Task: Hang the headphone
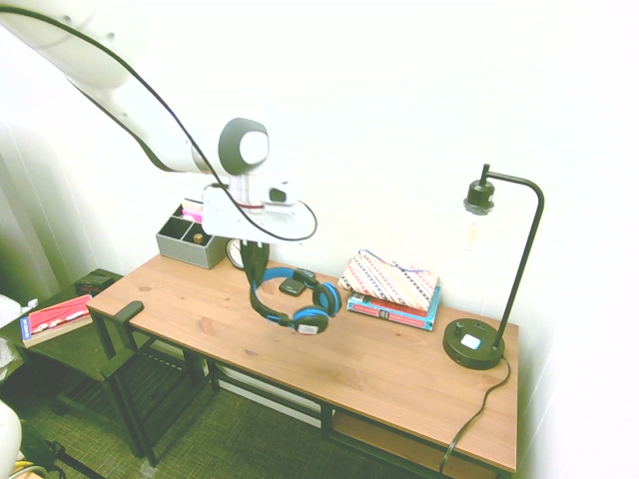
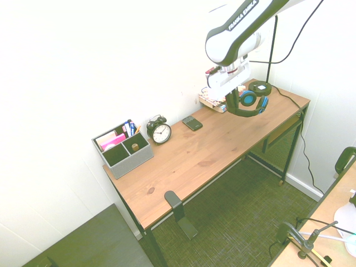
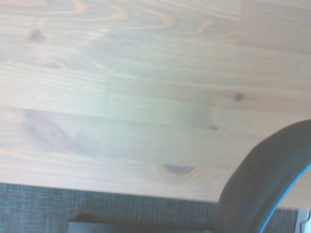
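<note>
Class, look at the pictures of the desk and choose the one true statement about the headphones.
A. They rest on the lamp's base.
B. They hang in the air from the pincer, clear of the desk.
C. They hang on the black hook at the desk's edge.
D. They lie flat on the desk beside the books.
B: the headphones dangle by their headband from the shut pincer, with their ear cups above the desk.

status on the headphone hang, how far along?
Done: the gripper is shut on the headband of the black over-ear headphones with blue rims, which hang clear above the wooden desk. In hand: carrying them. Left: reach the black hook at the desk's front edge, hang them and release.
</note>
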### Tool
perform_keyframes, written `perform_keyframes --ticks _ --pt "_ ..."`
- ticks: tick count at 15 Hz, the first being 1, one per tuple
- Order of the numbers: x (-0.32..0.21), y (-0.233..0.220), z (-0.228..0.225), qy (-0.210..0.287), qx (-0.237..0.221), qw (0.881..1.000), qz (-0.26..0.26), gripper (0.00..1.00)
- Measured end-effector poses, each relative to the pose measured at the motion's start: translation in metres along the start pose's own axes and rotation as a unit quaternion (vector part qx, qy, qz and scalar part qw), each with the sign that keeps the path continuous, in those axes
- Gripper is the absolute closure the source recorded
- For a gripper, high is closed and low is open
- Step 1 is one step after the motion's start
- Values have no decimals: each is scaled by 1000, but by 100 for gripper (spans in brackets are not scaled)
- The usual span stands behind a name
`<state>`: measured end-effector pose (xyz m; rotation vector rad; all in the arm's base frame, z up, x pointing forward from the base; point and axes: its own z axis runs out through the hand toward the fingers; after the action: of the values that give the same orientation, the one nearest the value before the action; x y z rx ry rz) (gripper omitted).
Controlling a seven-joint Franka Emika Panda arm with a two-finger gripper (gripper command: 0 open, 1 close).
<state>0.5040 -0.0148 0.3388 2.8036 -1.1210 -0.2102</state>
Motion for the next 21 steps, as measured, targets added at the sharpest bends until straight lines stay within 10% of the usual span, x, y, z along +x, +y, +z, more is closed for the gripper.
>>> perform_keyframes --ticks 5,13,21 --pt "-150 -80 9 6 -45 999 26 100" --pt "-288 -145 122 29 47 989 136 100" --pt "-326 -196 223 21 62 989 135 100"
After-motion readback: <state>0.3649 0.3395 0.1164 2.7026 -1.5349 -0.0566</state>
